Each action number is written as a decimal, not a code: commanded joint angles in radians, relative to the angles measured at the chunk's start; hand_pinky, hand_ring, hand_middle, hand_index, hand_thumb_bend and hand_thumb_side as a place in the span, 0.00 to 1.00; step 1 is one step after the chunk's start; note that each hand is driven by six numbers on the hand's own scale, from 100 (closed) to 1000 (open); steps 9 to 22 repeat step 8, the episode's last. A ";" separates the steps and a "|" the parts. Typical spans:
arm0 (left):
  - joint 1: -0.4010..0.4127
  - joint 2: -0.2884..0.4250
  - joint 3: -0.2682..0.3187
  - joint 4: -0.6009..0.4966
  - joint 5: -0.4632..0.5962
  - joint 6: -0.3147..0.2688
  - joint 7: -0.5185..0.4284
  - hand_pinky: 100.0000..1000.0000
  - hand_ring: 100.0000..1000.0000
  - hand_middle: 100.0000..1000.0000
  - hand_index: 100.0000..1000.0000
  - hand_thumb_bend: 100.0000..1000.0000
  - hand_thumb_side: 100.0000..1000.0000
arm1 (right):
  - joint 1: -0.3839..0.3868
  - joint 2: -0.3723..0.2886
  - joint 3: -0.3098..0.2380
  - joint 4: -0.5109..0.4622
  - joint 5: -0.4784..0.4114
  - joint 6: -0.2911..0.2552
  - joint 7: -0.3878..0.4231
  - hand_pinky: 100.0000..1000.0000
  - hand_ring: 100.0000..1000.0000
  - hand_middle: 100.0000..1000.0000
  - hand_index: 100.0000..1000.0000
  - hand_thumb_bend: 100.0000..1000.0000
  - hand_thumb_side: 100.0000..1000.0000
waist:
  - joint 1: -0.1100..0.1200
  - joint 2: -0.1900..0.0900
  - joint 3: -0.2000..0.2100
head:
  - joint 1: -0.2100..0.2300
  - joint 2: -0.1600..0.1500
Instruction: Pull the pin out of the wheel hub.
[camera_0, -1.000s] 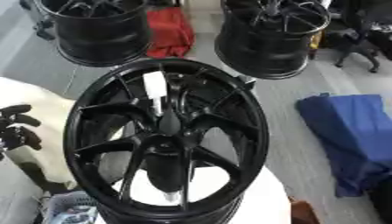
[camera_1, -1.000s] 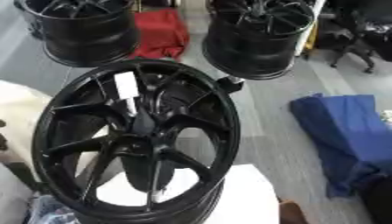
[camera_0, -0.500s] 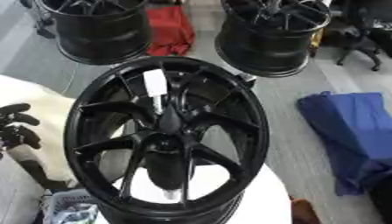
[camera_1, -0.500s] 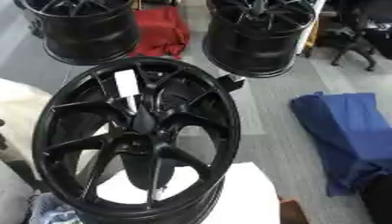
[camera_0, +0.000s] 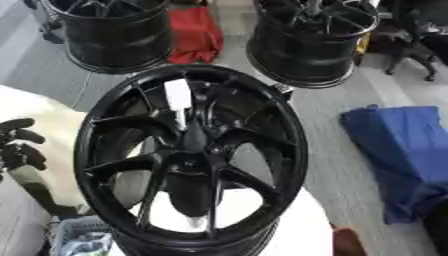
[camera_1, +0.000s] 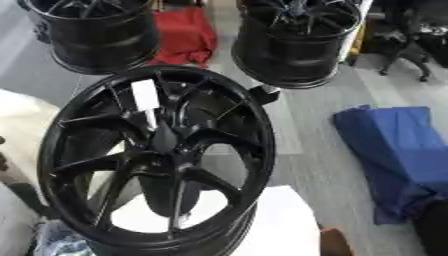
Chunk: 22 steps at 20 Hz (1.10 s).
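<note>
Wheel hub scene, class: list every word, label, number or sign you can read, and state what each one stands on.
No text can be read.
White label on the rim of the wheel hub: looks blank; any print is too blurred to read.
Two black wheels and the blue cloth behind: no lettering shows.

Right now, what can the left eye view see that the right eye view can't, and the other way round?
Only the left eye view shows the robot's left hand, fingers curled, at the left edge beside the wheel; the right eye view barely catches a dark sliver there. Only the right eye view shows more floor to the right of the blue cloth. Both share the black wheel with its white tag, the two wheels behind and the red cloth.
</note>
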 joint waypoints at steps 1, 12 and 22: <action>-0.013 0.027 0.000 -0.015 0.010 -0.001 -0.002 0.53 0.52 0.61 0.85 0.00 0.87 | -0.011 -0.015 -0.005 0.013 -0.046 -0.040 -0.045 0.74 0.69 0.79 0.90 0.26 0.41 | 0.002 -0.010 -0.001 | -0.002 0.005; -0.018 0.036 0.006 -0.015 0.021 -0.003 -0.002 0.53 0.52 0.61 0.85 0.00 0.87 | -0.015 0.007 0.035 0.043 -0.147 -0.140 -0.146 0.72 0.68 0.77 0.90 0.22 0.42 | 0.004 -0.009 -0.002 | -0.005 0.000; -0.018 0.036 0.006 -0.015 0.021 -0.003 -0.002 0.53 0.52 0.61 0.85 0.00 0.87 | -0.015 0.007 0.035 0.043 -0.147 -0.140 -0.146 0.72 0.68 0.77 0.90 0.22 0.42 | 0.004 -0.009 -0.002 | -0.005 0.000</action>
